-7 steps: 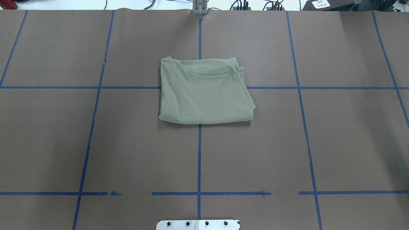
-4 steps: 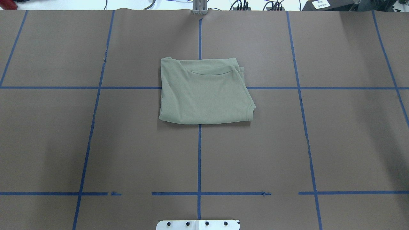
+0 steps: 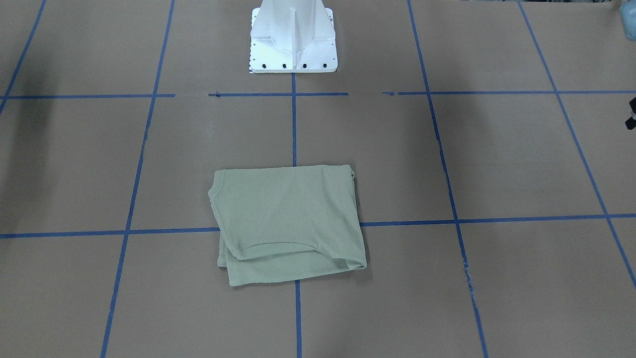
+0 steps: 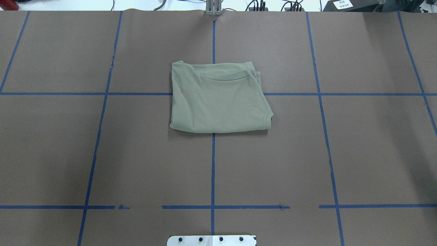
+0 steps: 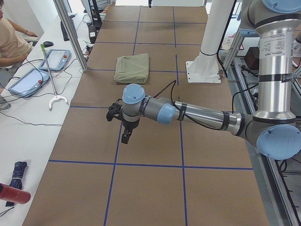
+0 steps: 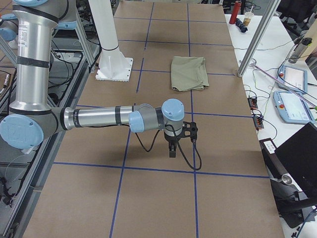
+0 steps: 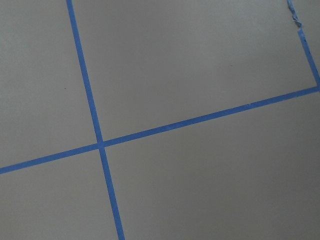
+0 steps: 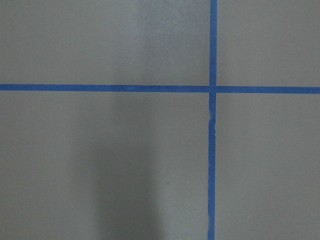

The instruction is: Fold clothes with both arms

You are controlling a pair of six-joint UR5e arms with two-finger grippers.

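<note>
The pale sage-green shirt (image 4: 218, 99) lies folded into a compact rectangle at the middle of the brown table, its collar edge on the far side. It also shows in the front view (image 3: 285, 221) and both side views (image 5: 132, 67) (image 6: 189, 72). The left gripper (image 5: 126, 136) hangs over bare table well off to the shirt's left. The right gripper (image 6: 171, 151) hangs over bare table well off to its right. Both point down, nothing shows in either, and I cannot tell whether they are open or shut. Both wrist views show only brown table and blue tape.
Blue tape lines (image 4: 213, 171) grid the table. The white pedestal base (image 3: 293, 44) stands at the robot's side. An aluminium post (image 5: 70, 33), teach pendants (image 5: 56, 59) and a seated person (image 5: 11, 40) are beside the table's far edge.
</note>
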